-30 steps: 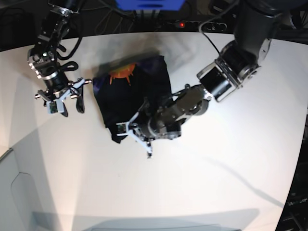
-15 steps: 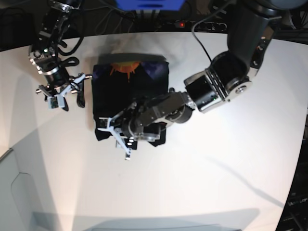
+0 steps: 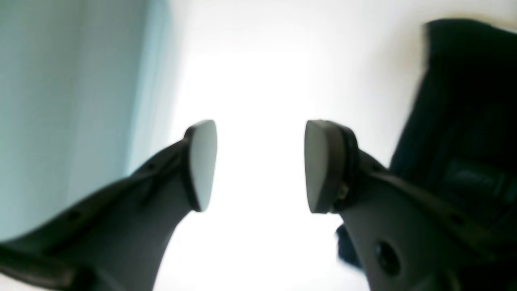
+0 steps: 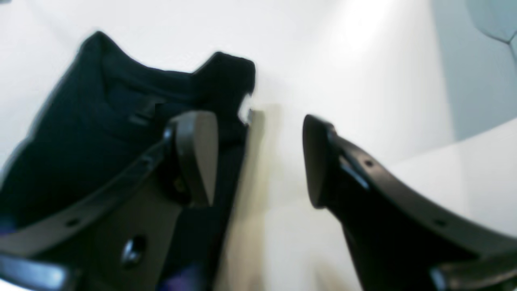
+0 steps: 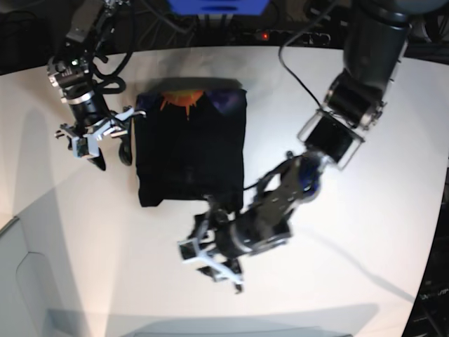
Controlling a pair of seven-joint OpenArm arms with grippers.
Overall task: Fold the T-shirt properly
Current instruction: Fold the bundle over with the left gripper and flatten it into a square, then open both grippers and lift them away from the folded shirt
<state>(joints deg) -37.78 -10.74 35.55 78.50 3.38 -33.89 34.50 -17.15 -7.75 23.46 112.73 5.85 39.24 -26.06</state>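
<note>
We see the T-shirt (image 5: pixel 191 147) folded flat on the white table (image 5: pixel 365 232) (orange print at its far edge). The left gripper (image 5: pixel 210 261) has let go and drawn back off the near hem, jaws apart. The right gripper (image 5: pixel 99 145) hangs spread, empty, beside the shirt.

A white table (image 5: pixel 365 232) with a blue object (image 5: pixel 217 6) behind it.

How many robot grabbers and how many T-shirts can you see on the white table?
Robot grippers: 2, the left gripper and the right gripper, both with fingers apart.
T-shirts: 1, the black T-shirt, lying folded.
Total: 3
</note>
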